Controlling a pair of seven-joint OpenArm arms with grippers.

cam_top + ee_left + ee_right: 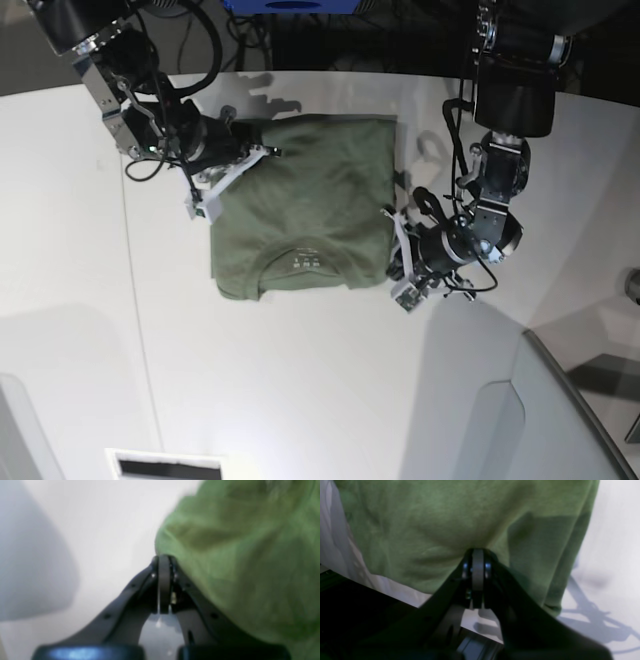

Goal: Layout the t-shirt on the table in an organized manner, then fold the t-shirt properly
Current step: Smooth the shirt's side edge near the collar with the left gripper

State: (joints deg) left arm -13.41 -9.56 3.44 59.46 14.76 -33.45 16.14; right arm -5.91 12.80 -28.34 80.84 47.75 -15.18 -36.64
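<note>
The olive-green short-sleeved cotton t-shirt (305, 205) lies flat on the large white smooth table (300, 400), in the far half of the tabletop and near its middle, as a partly folded rectangle. Its collar, with a small white label, faces the near edge; its long axis runs from far edge to near edge. The right gripper (222, 165) sits at the shirt's far corner on the base view's left; the left gripper (400, 250) sits at the shirt's side edge on that view's right, toward the collar end. Each arm is thus at its own side of the garment, and the left is clearly the nearer. In the right wrist view the right gripper (478, 555) has its jaws fully together, its tip pressed against cloth; whether fabric is pinched cannot be told. In the left wrist view the left gripper (163, 560) is likewise fully closed, its tip touching the shirt's edge, with the cloth lying to one side. The next fold is judged to run across the long axis.
</note>
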